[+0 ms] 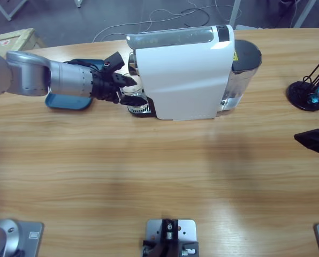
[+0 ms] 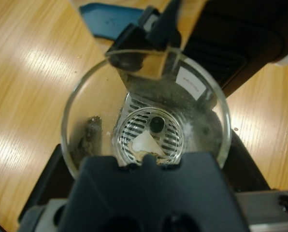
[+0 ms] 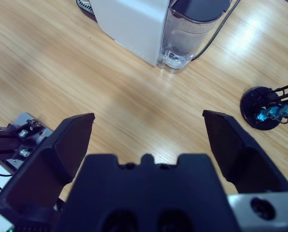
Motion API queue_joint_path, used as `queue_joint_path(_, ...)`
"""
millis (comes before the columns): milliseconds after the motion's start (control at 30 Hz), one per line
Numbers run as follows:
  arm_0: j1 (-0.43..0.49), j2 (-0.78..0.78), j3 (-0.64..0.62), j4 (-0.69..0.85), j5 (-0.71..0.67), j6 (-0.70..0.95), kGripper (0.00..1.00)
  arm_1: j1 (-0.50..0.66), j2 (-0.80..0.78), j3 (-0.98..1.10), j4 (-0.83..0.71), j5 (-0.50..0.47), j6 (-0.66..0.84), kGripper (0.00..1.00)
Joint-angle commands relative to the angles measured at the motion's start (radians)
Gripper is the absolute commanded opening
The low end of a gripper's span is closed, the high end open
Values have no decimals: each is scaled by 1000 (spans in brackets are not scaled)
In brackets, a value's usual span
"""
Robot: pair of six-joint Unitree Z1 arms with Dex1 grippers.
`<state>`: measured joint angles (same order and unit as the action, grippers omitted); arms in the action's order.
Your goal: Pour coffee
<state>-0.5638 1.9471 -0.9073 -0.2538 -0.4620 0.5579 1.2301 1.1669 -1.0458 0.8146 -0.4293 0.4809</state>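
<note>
Left gripper (image 1: pixel 128 89) clamped on a clear glass tumbler (image 2: pixel 144 111), held over the round drip grate (image 2: pixel 146 133) at the front of the white coffee machine (image 1: pixel 183 75). No coffee discernible in the glass; only the grate visible through its bottom. Right gripper (image 3: pixel 146 128) spread wide, empty, above bare wooden table (image 1: pixel 159 171), well apart from the machine. Blue tray (image 1: pixel 68 101) beside the left arm.

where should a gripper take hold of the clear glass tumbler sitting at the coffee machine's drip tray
By its side wall, coming in level from the open side that faces away from the large white boxy coffee machine. The small clear glass tumbler stands upright on the round metal drip grate, with the machine's body behind it and the spout overhead, so from above or behind looks blocked. The left gripper already sits there.
</note>
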Motion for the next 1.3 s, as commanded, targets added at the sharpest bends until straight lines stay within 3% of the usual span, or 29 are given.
queue_joint_path(33,-2,40,11,7,10,-11,982,11,42,0,-7,-6,-2,1000)
queue_joint_path(267,40,-53,43,-5,-8,-61,987,11,48,-2,-14,-8,-2,1000)
queue_joint_path(500,72,-342,199,-5,-45,-140,987,2,56,-49,-28,-24,-36,1000)
queue_joint_path(567,72,-409,224,-5,-76,-190,987,-77,61,-126,-17,21,-82,991)
queue_joint_path(600,70,-445,238,0,-95,-228,987,-140,65,-171,-8,56,-96,937)
queue_joint_path(667,48,-556,276,42,-92,-292,989,-293,121,-304,62,120,-112,679)
queue_joint_path(700,43,-616,288,72,-67,-322,991,-361,180,-403,132,138,-133,619)
queue_joint_path(767,36,-740,281,186,60,-374,992,-455,328,-614,275,159,-172,608)
queue_joint_path(800,28,-783,251,284,155,-378,991,-478,404,-722,330,180,-187,503)
queue_joint_path(867,15,-808,179,471,233,-386,991,-496,541,-903,425,176,-198,97)
queue_joint_path(900,15,-810,152,535,239,-394,991,-497,599,-973,460,181,-218,4)
queue_joint_path(1067,-5,-816,145,565,221,-423,989,-504,758,-1155,495,251,-285,0)
queue_joint_path(1300,-31,-833,158,554,215,-428,987,-517,902,-1257,537,291,-344,0)
